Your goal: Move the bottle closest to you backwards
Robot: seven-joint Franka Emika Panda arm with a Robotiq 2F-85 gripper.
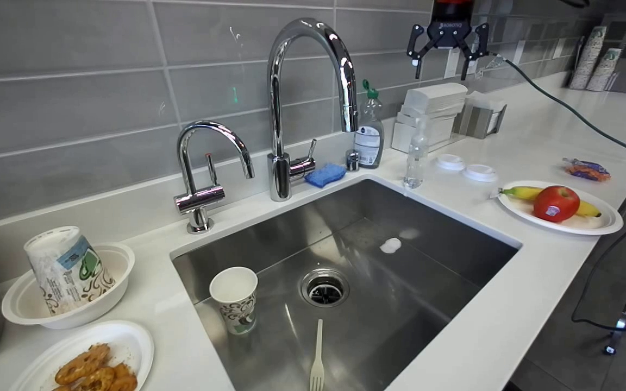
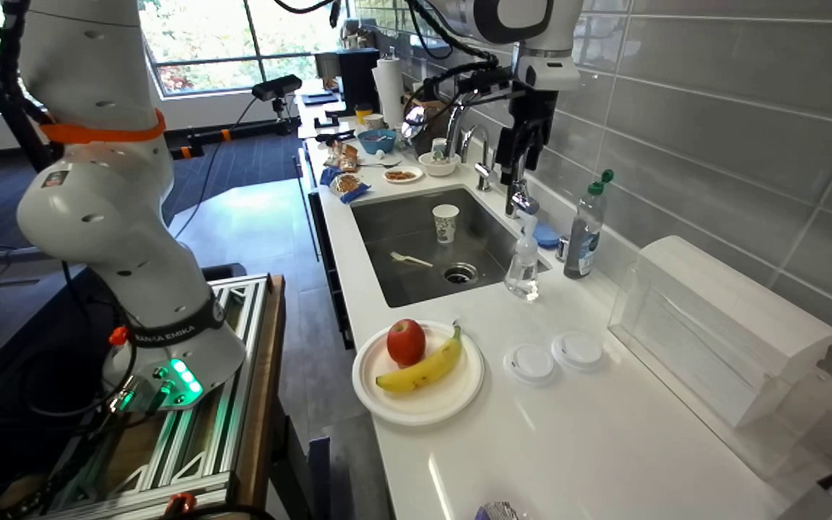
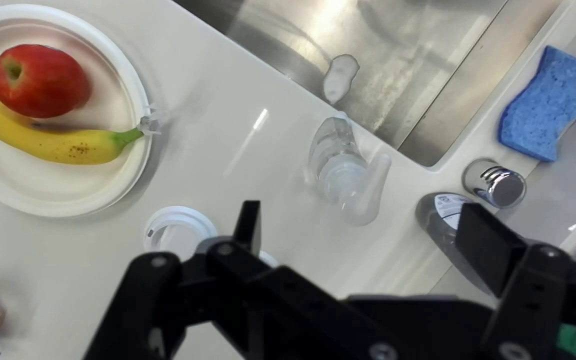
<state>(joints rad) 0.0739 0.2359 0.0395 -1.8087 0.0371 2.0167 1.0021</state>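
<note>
Bottle of clear, colourless plastic (image 1: 415,162) is found upright on the glossy white surface (image 2: 568,440), just beside the rim of the rectangular stainless-steel sink (image 1: 405,282). Long axis vertical; base set down, pale spout-like head uppermost. From above, in the wrist view, the base is shown toward the upper left and the head toward the lower right, with the spout turned toward the sink.

Black Robotiq gripper (image 1: 440,71) is held in the air, higher than the bottle in both exterior views and apart from it. Jaws are spread wide, released, with only air between them. In the wrist view the bottle's head is framed between the jaws; how far below them it lies cannot be judged closely.

Neighbours noted: green-topped clear plastic soap bottle (image 1: 369,144), stood upright near the task bottle, not touching; wavy blue sponge (image 3: 550,102), laid on the ledge behind the sink; two round white plastic lids (image 2: 530,362), laid flat; round white plate (image 2: 434,408), by which a red apple (image 2: 406,342) and a yellow banana (image 2: 419,370) are carried side by side. Within the sink, a white patterned paper cup (image 1: 237,309) is stood upright and a pale fork (image 1: 318,353) is laid flat.
</note>
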